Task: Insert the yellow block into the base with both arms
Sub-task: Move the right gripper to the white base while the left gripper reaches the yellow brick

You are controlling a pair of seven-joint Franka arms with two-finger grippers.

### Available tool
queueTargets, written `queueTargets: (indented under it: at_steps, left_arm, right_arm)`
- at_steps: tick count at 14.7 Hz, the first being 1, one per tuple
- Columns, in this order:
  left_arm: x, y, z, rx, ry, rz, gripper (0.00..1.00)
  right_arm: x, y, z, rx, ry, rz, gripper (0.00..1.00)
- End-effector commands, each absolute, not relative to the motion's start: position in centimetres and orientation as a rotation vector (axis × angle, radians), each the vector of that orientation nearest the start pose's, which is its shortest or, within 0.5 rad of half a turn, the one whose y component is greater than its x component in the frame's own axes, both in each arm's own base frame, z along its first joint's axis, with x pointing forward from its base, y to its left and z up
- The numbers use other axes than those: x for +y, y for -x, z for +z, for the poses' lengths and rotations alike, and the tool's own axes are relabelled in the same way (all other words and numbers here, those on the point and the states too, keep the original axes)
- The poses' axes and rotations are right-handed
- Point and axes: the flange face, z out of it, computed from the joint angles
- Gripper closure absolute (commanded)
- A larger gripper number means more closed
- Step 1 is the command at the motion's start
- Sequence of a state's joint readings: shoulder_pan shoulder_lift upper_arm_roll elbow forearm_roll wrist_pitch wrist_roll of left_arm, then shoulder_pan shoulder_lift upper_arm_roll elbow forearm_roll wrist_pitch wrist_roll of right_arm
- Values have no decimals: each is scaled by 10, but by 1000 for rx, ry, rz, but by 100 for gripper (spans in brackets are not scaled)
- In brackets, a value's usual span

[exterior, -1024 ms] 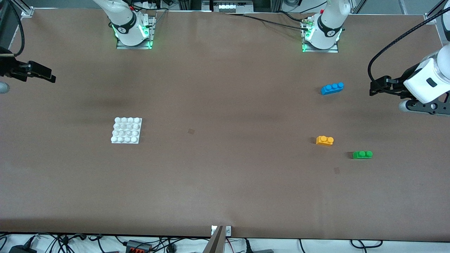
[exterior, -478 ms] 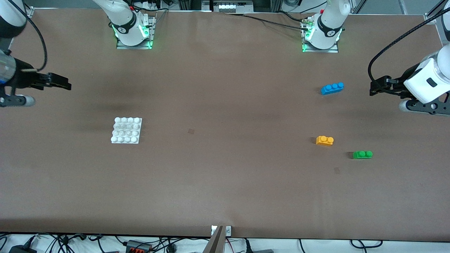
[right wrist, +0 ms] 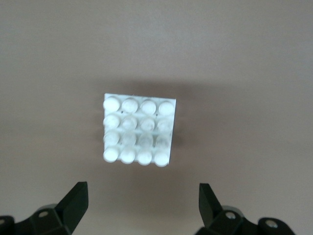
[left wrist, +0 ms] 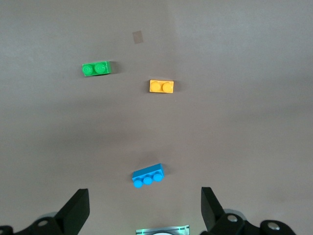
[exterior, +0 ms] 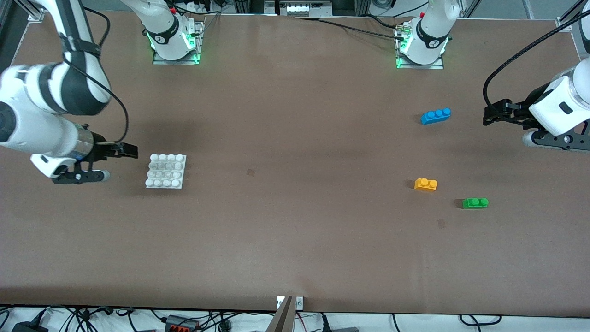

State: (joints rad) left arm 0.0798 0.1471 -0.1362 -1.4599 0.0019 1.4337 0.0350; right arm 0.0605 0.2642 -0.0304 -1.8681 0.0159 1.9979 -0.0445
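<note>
Brown paper is covering the whole bench (exterior: 295, 240), and we are seeing 2 arms working over it. Our right gripper (exterior: 130, 151) is hanging with its jaws spread wide and empty, both black fingers (right wrist: 73, 203) showing well apart in the right wrist view. It is sitting over bare paper just beside the base (exterior: 166, 171), on the side toward the right arm's end of the bench, apart from the plate. The base (right wrist: 139, 129) is lying flat on the paper with its 4 rows of 4 round studs facing up, nothing seated on it. Our left gripper (exterior: 489, 115) is also holding its jaws wide open and empty, its fingers (left wrist: 76, 210) framing bare paper in the left wrist view; that arm is waiting near the edge at the left arm's end of the bench.

Inward from it, the blue brick (exterior: 435, 115) with 3 studs is lying nearest that gripper. The yellow block (exterior: 425, 184) is resting on the paper, studs up, nearer the front camera than the blue brick and well apart from the base. The green brick (exterior: 475, 203) is lying near the yellow block (left wrist: 161, 86), slightly nearer the front camera and toward the left arm's end.
</note>
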Motion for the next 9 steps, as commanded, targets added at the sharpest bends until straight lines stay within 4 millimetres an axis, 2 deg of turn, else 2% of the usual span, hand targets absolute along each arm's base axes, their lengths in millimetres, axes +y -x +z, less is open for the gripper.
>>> queueTargets:
  at_steps: [1,4,9]
  left_arm:
    - [-25,-577,589,165,3159,275,0]
    - [-29,-576,590,179,3157,275,0]
    - [-26,-575,589,170,3155,297,0]
  right_arm:
    - [17,-573,324,-96,3133,96,0]
    - [16,-557,273,-96,3138,-74,0]
    - [13,-542,230,-86,3139,-152,0]
